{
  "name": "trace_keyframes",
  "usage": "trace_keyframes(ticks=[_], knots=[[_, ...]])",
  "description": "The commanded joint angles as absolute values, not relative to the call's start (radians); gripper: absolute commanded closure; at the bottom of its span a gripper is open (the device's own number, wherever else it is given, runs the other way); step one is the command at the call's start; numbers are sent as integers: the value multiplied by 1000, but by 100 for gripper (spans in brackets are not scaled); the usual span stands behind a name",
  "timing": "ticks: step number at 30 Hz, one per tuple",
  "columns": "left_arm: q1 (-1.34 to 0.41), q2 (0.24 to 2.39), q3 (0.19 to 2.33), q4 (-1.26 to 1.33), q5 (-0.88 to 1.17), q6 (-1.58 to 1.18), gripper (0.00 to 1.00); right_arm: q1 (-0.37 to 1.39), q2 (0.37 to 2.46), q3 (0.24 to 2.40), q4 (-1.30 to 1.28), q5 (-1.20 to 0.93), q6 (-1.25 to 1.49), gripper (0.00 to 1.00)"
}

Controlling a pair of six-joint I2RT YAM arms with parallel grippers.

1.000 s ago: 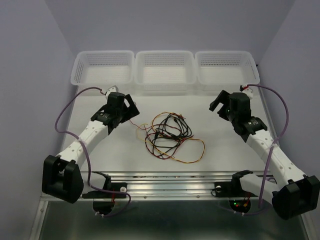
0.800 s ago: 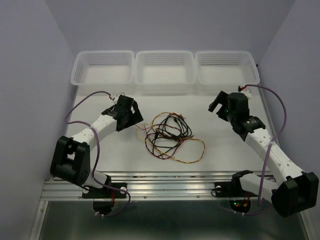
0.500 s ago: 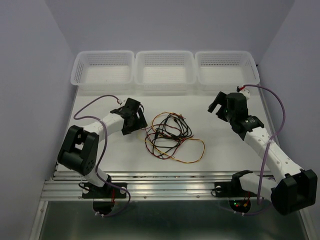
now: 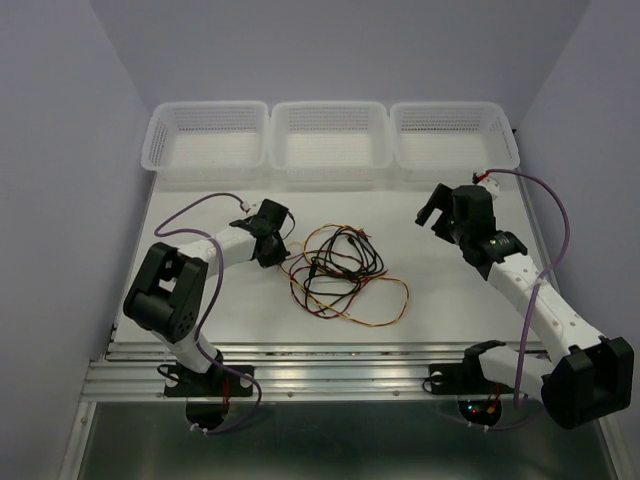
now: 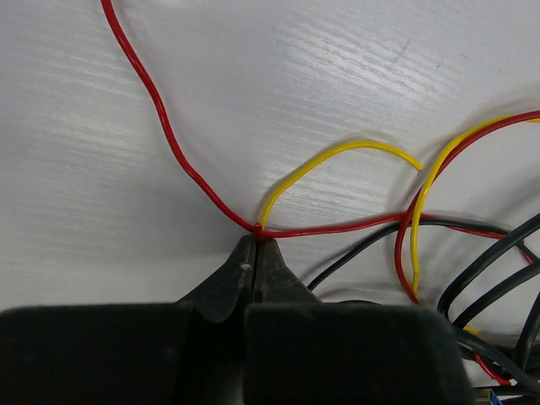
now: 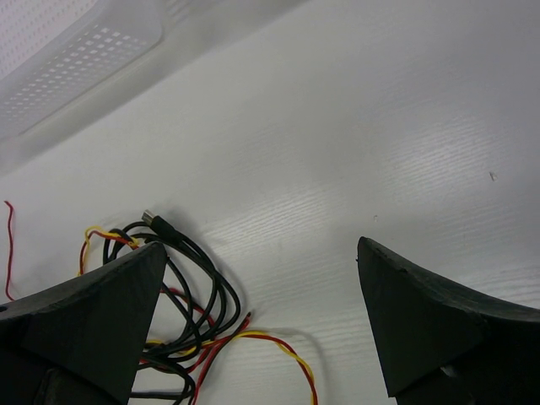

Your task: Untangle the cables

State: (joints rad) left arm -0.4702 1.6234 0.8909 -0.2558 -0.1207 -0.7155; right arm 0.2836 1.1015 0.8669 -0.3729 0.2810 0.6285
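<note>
Folding back on itself, the left arm [image 4: 235,245] has carried the left jaws across the white tabletop [image 4: 200,310] to the edge of the tangled cables [image 4: 340,275], and they have snapped together from wide open; the right arm [image 4: 520,275] has hardly stirred. The left jaws are now closed, tips pinching the thin red wire [image 5: 169,135] right where the thin yellow wire [image 5: 337,150] meets it, both kinked at that spot. From the tips the red strand runs away up-left and also off to the right. The yellow one arches up and right of them to a loose end. The thin black wire [image 5: 363,253] lies just right of the tips. The right jaws stand wide open, gripping nothing, over the tabletop. The heap of cables lies off to their lower left, with the black wire's small metal-tipped plug [image 6: 150,217] nearest. Three white perforated plastic baskets [image 4: 328,135] sit in a row beyond both pairs of jaws.
</note>
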Motion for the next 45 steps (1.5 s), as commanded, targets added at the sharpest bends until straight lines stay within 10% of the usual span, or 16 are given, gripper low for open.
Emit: trace_keyframes(ticks=[1, 17, 33, 45], knots=[[-474, 1637, 893, -296, -172, -706, 100, 290, 1098, 853, -328, 298, 614, 0], [-480, 1313, 1357, -324, -262, -514, 100, 290, 1008, 825, -193, -60, 465, 0], [-610, 1342, 1903, -178, 325, -258, 100, 290, 1003, 945, 250, -707, 492, 0], [-738, 1344, 1536, -60, 158, -279, 100, 290, 1005, 953, 518, -686, 739, 0]])
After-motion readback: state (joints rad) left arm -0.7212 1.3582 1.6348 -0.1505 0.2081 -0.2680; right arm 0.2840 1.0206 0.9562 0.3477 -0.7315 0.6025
